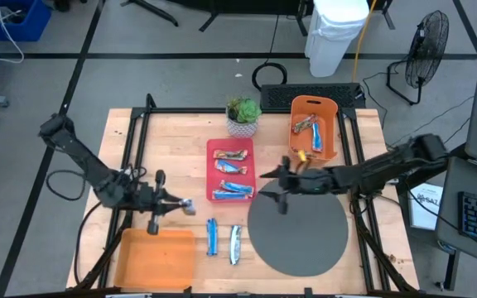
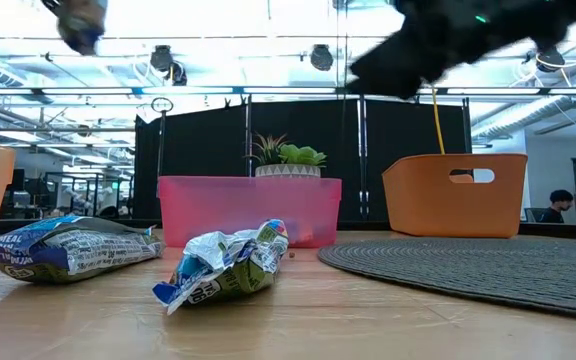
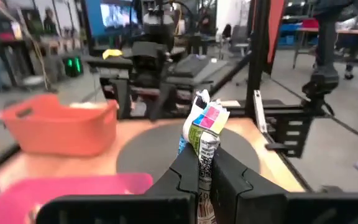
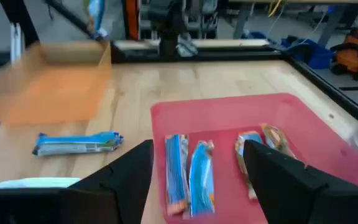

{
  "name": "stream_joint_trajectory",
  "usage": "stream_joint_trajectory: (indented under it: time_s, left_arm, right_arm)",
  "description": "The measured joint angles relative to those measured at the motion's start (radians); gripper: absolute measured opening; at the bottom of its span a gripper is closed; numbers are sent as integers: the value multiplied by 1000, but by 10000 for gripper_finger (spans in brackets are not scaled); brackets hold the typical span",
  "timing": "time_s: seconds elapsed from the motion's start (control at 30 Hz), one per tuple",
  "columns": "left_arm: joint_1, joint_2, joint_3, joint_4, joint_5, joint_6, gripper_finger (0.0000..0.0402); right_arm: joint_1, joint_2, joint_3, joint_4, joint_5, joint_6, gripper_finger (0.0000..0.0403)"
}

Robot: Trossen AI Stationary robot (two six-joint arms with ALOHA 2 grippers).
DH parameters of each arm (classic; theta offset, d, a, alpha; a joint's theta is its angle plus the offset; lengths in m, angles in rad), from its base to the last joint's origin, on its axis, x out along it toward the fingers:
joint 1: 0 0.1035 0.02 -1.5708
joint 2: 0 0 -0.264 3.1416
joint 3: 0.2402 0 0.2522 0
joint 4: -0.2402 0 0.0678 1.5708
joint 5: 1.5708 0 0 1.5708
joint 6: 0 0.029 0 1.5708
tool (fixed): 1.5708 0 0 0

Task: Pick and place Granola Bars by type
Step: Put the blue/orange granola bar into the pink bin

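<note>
My left gripper [image 1: 180, 204] hangs in the air between the orange tray [image 1: 156, 257] and the red tray [image 1: 219, 147], shut on a blue-and-white granola bar [image 3: 202, 132]. That bar also shows high up in the low view [image 2: 80, 20]. My right gripper [image 1: 270, 184] is open above the red tray's right edge, and its wrist view looks down between the fingers [image 4: 197, 180] at several bars lying flat in that tray [image 4: 191, 177]. Two blue bars [image 1: 212, 237] [image 1: 235, 244] lie flat on the wood. More bars lie in the orange bin [image 1: 308, 126]. My left gripper pinches the blue-and-white bar between its two fingers [image 3: 185, 175] at the bar's lower part [image 3: 204, 163]. The bar is lifted clear of the table. Its crimped free end [image 3: 205, 112] sticks out past the fingertips, in line with the fingers.
A dark round mat [image 1: 298, 232] lies at the near right. A potted plant [image 1: 243, 116] stands at the far edge beside the orange bin. Black frame rails [image 1: 135, 157] run along both sides of the table. The orange tray sits at the near left corner.
</note>
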Motion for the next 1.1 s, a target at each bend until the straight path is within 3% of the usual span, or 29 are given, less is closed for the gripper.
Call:
stream_joint_trajectory:
  time_s: [0.13,0.23,0.33,0.47,0.83,0.93,1.1]
  left_arm:
    - [-109,44,143,-306,-136,-208,17]
    - [-166,125,288,-612,-174,-412,17]
    - [-206,227,428,-881,-135,-546,17]
    - [-236,354,546,-1130,49,-722,16]
    - [-294,593,564,-1227,565,-1319,16]
    - [-302,650,564,-1254,622,-1343,15]
    - [-299,712,564,-1295,628,-1307,24]
  right_arm:
    - [14,-150,-213,159,20,49,235]
    - [38,-226,-346,286,104,30,233]
    - [58,-268,-435,396,172,-11,233]
    - [66,-276,-478,501,185,-55,233]
    - [66,-276,-478,521,155,-88,233]
    - [66,-276,-478,526,155,-92,231]
    - [66,-276,-478,529,155,-90,231]
